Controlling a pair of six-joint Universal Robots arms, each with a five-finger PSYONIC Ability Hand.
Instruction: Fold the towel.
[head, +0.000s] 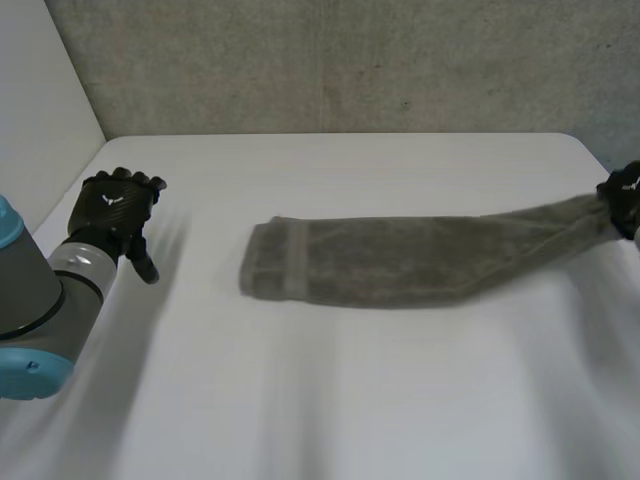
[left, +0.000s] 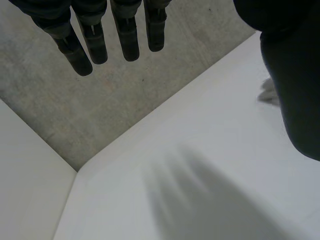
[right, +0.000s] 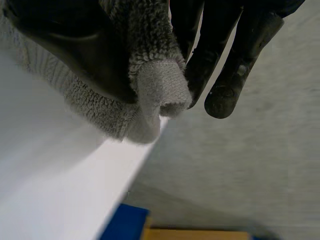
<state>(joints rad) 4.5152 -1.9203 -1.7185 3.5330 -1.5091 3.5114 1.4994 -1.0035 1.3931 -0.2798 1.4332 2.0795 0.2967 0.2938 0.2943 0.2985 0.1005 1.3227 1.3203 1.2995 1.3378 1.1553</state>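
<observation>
White table (head: 330, 400), matte top, far right corner rounded, takes up most of the space in front. Behind it is a rough grey concrete wall (head: 350, 60), mottled, with a few dark specks. On the left a plain white panel (head: 40, 90) stands along the table's side and meets the concrete at the corner. Past the table's right edge is a grey textured surface (right: 240, 165), floor or wall, can't tell. Below it sit a blue object (right: 125, 225) and a yellowish strip (right: 200, 234). Light soft, even.

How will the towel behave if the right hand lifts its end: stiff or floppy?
Probably floppy: the towel narrows into a bunched strip toward the right hand, which pinches its end. Its looped pile looks grippy, so slipping seems unlikely. The far end on the table would likely drag.
</observation>
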